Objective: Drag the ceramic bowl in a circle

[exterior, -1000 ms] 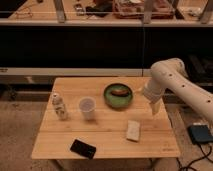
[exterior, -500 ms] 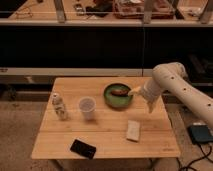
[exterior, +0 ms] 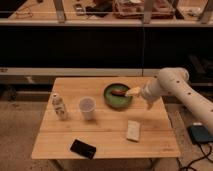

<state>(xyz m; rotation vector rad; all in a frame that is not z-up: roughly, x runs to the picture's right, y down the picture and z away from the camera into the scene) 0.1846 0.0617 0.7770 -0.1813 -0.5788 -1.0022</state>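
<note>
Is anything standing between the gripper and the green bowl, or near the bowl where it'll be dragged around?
Nothing visible separates them: the gripper is at the right rim of the ceramic bowl. The plastic cup, standing apart to the bowl's left, is the nearest thing; a wide circle might reach it.

This looks like a robot test lab rather than a home. A white robot arm [exterior: 174, 86] reaches over a small wooden counter [exterior: 105, 142], its hand [exterior: 134, 91] at the right rim of a green bowl [exterior: 116, 101]. Behind runs a long shelf [exterior: 100, 22] with metal posts [exterior: 61, 11], loaded with trays of clutter [exterior: 137, 7]. A blue box [exterior: 200, 134] and black cable [exterior: 197, 161] lie on the speckled floor [exterior: 20, 135].
</note>
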